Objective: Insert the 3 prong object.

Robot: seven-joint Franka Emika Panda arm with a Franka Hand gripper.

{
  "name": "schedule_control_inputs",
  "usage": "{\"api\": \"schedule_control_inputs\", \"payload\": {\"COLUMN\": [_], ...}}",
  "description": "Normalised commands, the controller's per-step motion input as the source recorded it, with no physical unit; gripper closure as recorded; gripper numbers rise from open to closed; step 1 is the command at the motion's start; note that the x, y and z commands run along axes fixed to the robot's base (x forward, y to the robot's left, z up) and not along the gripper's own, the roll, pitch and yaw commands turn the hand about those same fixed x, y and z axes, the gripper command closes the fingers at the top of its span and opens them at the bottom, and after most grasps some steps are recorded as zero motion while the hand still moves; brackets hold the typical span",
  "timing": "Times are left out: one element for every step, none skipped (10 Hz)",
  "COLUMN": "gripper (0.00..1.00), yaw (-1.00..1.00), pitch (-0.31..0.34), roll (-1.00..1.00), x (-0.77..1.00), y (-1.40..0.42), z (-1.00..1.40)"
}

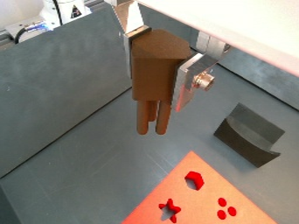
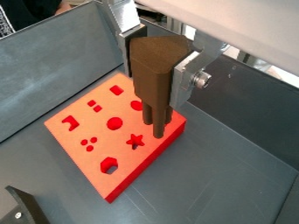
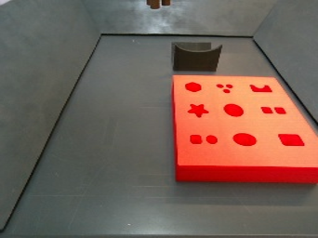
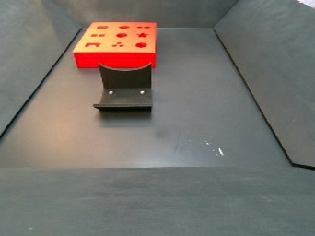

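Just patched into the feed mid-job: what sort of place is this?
Likely a lab test cell for insertion trials: a grey walled bin, a red cutout board, a dark fixture, and the tool raised above the board, shut on the 3 prong object.

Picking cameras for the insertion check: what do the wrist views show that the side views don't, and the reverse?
Only the wrist views show the gripper shut on the 3 prong object, held above the floor, prongs down. Only the side views show the whole red board with every cutout; in a side view just the prong tips peek in at the frame edge. Both share the red board and the dark holder block.
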Motion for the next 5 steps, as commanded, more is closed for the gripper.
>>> {"api": "schedule_control_inputs", "payload": {"gripper": [1.0,1.0,1.0,1.0,1.0], "yaw": [0.33,0.35,0.49,0.57,0.52], "pitch": [0.0,0.04,0.046,0.023,0.02], "roll": [0.0,0.03,0.05,0.03,0.0], "x": [0.86,0.95,0.79,0.67,0.74], "y": [0.08,0.02,0.0,0.0,0.0], "z": [-0.11,0.0,-0.02,-0.06,-0.1]}}
